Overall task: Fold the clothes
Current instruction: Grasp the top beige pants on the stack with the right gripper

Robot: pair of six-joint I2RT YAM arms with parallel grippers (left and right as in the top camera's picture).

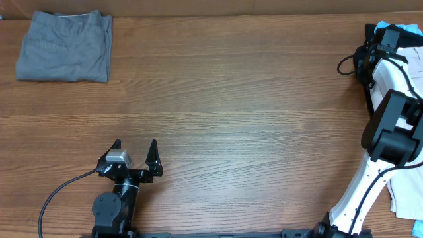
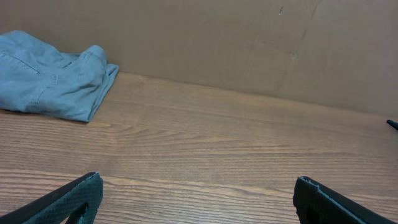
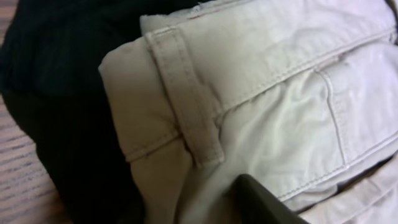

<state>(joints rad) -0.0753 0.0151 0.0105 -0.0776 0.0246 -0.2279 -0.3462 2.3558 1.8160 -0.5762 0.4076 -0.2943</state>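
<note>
Folded grey shorts (image 1: 65,46) lie at the table's far left corner; they also show in the left wrist view (image 2: 50,78). My left gripper (image 1: 135,149) is open and empty near the front edge, its fingers wide apart above bare wood (image 2: 198,186). My right gripper (image 1: 381,41) reaches to the far right edge. In the right wrist view, light beige khaki shorts (image 3: 261,93) with waistband and belt loop fill the frame, lying on a black garment (image 3: 56,93). One dark finger (image 3: 258,198) presses against the beige cloth; the other finger is hidden.
A wall of brown cardboard (image 2: 249,43) runs along the table's far side. Light cloth (image 1: 416,66) lies at the right edge, with a blue piece (image 1: 398,33) by the right gripper and more white cloth (image 1: 404,198) lower down.
</note>
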